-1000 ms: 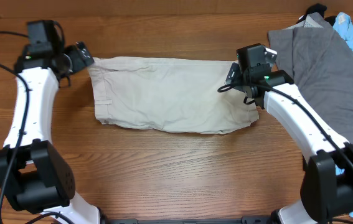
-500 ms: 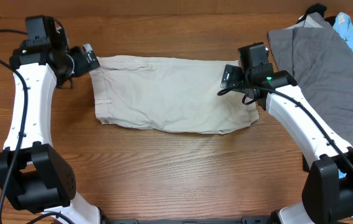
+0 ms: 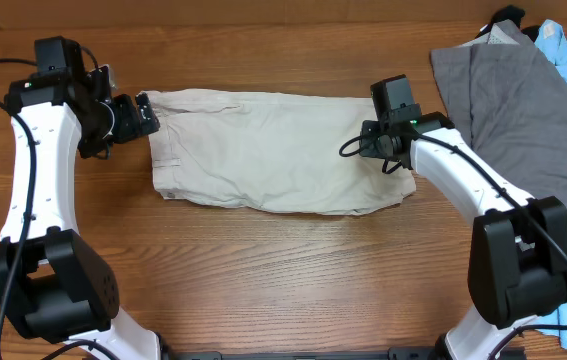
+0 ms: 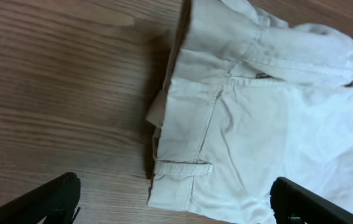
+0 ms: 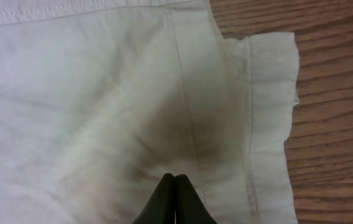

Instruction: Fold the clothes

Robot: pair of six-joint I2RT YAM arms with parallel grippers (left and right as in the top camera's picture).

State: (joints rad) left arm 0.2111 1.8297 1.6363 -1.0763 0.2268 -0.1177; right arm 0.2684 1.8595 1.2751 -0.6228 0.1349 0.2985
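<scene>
The beige shorts point(image 3: 273, 150) lie flat across the middle of the table, waistband to the left. My left gripper point(image 3: 143, 112) stands wide open at the upper left corner of the waistband. In the left wrist view, the left gripper point(image 4: 176, 208) straddles the shorts point(image 4: 257, 124) near a belt loop point(image 4: 182, 168). My right gripper point(image 3: 368, 142) hangs over the right end of the shorts, near the leg hem. In the right wrist view, the right gripper point(image 5: 175, 180) is shut, tips pressed together just above the shorts point(image 5: 101, 93), with no cloth visible between them.
A larger grey garment point(image 3: 533, 110) lies at the right edge of the table, with a light blue garment point(image 3: 558, 45) showing behind it. Bare wooden table point(image 3: 283, 280) runs along the front.
My right gripper has gone from open to shut and shifted slightly left over the shorts. My left gripper has swung in toward the waistband corner, staying open.
</scene>
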